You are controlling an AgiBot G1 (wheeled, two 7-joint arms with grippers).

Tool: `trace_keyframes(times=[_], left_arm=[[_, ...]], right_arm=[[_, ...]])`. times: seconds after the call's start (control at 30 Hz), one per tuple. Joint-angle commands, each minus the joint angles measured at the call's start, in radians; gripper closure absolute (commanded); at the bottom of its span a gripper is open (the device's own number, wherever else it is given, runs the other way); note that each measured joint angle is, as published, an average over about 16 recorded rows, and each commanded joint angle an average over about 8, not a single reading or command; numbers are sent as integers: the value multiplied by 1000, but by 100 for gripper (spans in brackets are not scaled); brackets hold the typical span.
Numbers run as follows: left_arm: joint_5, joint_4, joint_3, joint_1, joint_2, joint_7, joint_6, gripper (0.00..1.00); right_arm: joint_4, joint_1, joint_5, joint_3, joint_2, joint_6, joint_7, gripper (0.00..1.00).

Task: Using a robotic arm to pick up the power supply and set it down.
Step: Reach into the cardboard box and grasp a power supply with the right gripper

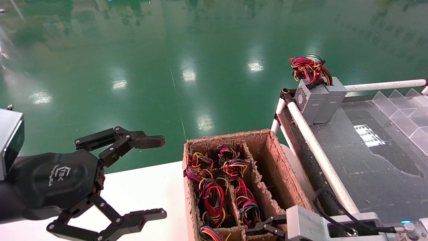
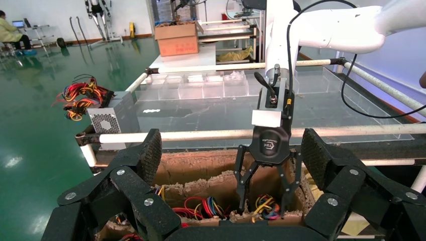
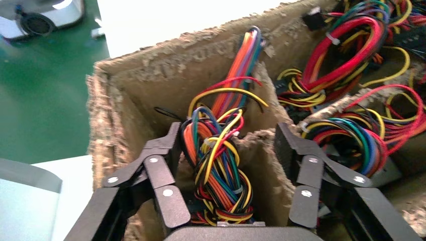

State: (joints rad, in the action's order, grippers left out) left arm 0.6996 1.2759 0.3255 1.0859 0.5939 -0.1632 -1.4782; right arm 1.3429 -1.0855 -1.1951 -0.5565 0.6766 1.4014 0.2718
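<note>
The power supply sits in the near end of a cardboard box (image 1: 267, 157). Its orange-yellow-red wire bundle (image 3: 216, 165) sticks up and its grey body is almost wholly hidden below. My right gripper (image 3: 228, 140) is open and lowered into the box, one finger on each side of the bundle (image 2: 266, 206), not closed on it. A frayed divider (image 3: 261, 160) stands between the bundle and one finger. In the head view only the right gripper's linkage (image 1: 264, 227) shows at the box's near edge. My left gripper (image 1: 161, 177) hangs open and empty over the white table (image 1: 143, 190), left of the box.
More wire bundles (image 1: 214, 187) fill some of the box's other compartments. Two grey power supplies (image 1: 317, 97) with red bundles stand at the corner of the dark conveyor table (image 1: 361, 160), behind a white rail (image 1: 317, 147). Clear plastic dividers (image 1: 404, 110) line its right side.
</note>
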Motion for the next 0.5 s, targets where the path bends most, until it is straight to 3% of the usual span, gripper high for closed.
trace_keyframes(times=[0.03,0.5], left_arm=[[0,0,0,0,0,0,0,0],[0,0,0,0,0,0,0,0]], right_arm=[[2,2,-11,-1,2,-11,-5,100],[5,11,-5,5,-3,-19,-14,100]])
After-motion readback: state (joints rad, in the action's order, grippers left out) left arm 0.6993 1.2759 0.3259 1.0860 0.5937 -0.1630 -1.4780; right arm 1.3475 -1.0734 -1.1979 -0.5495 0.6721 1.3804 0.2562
